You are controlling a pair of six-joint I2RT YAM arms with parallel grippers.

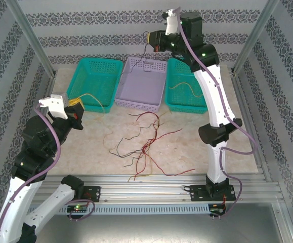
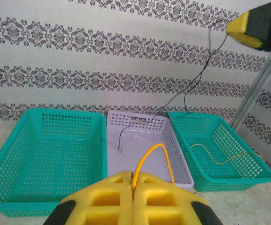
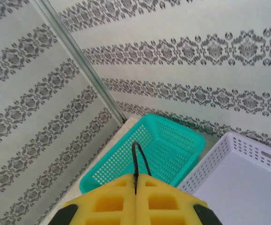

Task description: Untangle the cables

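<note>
The desk [image 1: 186, 147] is carrying three baskets along its far edge: a left teal basket [image 1: 93, 76], a lavender basket [image 1: 141, 86] between the two, and a right teal basket [image 1: 179, 71]. In front of them the cables [image 1: 145, 144] are lying as a loose tangle of red, dark and yellowish strands near the middle of the desk. The right fingers [image 3: 112, 201] are pressing together on a dark cable [image 3: 133, 152], held high above the far rim of the lavender basket, with the strand dangling down and its lower end appearing to reach into that basket. The left fingers [image 2: 107, 197] are also pressing together, pinching a yellow cable [image 2: 156, 145] near the front corner of the left teal basket, its tail trailing toward the pile. A yellow-green cable [image 2: 217, 161] is already lying in the right teal basket. The step in hand is probably sorting one strand per arm into a basket. To do it well, the right arm should be coming straight down over the lavender basket so the strand is coiling inside before the fingers are spreading (releasing from this height risks it flopping over the rim). The left arm should be drawing slowly, watching that the tail is sliding free rather than dragging neighbouring strands.
</note>
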